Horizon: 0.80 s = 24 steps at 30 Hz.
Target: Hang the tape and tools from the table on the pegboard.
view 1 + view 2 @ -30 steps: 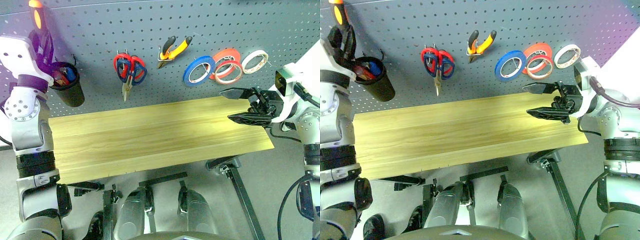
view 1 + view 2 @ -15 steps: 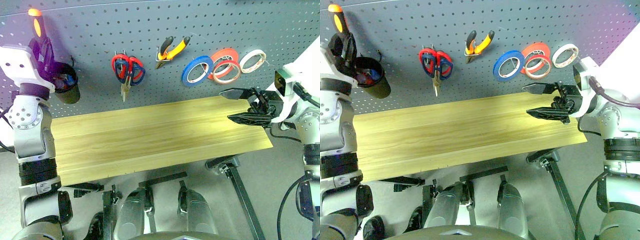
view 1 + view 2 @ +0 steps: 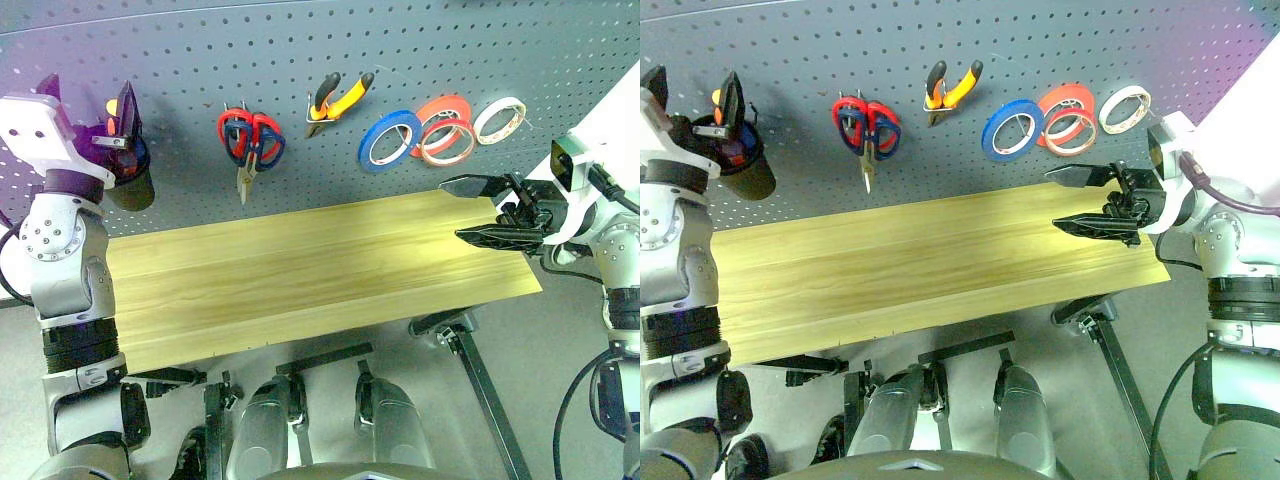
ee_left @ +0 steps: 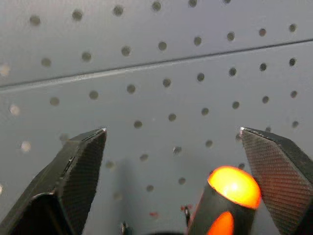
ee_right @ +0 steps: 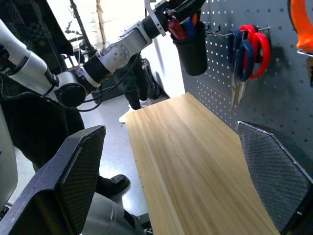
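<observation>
The screwdriver [image 4: 230, 200], orange end up, stands in a black cup [image 3: 130, 185] on the pegboard [image 3: 400, 50] at ten o'clock, between the left gripper's [image 3: 88, 118] spread fingers. A clean withdrawal probably means backing straight off. The right gripper [image 3: 478, 210] waits spread at three o'clock over the pale wooden surface [image 3: 300, 270]; grey floor below.

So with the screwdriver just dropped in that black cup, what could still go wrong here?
1. The left gripper is open astride the screwdriver, whose orange end stands between its fingers. Pulling back crooked could catch it and tip it out of the black cup.
2. The cup hangs from the pegboard; a bump from the arm might knock it loose.
3. The right gripper hangs open high over the right part of the table, and could clip it if lowered.
</observation>
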### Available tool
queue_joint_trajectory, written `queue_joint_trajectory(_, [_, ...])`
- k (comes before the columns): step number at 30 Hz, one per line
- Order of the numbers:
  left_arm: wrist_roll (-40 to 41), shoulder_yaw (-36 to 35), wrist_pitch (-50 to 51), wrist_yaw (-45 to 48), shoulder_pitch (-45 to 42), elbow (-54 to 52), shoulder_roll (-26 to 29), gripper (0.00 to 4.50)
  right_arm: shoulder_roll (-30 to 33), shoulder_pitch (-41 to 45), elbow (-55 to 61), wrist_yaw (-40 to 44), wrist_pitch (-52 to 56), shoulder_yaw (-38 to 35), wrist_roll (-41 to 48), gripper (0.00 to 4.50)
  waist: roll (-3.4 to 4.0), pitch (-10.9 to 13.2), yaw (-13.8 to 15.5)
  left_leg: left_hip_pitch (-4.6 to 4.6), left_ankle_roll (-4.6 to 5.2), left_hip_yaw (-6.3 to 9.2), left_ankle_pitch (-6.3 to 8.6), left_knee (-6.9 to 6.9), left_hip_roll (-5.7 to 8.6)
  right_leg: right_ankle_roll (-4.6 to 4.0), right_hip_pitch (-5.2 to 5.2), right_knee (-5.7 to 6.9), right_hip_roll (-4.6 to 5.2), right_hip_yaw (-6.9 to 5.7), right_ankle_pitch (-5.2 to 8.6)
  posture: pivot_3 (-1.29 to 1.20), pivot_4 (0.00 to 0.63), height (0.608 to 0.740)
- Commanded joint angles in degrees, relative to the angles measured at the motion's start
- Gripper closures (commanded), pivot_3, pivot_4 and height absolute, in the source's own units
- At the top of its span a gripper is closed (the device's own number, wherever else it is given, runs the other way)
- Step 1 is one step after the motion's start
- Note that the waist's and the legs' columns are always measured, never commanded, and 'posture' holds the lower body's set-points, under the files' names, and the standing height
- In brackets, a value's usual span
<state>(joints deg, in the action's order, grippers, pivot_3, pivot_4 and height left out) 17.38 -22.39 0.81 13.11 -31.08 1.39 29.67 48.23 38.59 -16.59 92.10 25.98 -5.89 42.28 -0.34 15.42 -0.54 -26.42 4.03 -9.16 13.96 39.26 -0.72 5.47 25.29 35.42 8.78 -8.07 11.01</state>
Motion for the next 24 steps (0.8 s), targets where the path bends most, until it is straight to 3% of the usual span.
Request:
queue_joint_trajectory(1, [2.21, -0.28, 0.69, 0.67, -0.09, -3.56, -0.61, 0.03, 0.2, 0.41, 1.45, 0.39, 0.03, -1.94, 0.23, 0.0, 0.0, 0.0, 0.03, -0.01, 0.0, 0.0, 0.0, 0.0, 0.0, 0.0, 0.0, -0.01, 0.01, 0.0, 0.0, -0.02, 0.216, 0.723])
queue_joint_trajectory(24, [-1.67, 1.23, -1.02, -5.27, -5.31, -12.9, -2.01, 0.03, -0.12, 0.87, -0.01, 0.4, -1.04, -1.93, -0.3, 0.0, 0.0, 0.0, -0.04, -0.02, 0.0, 0.0, 0.0, 0.0, 0.0, -0.01, 0.01, -0.02, -0.04, 0.0, -0.01, 0.0, 0.204, 0.723])
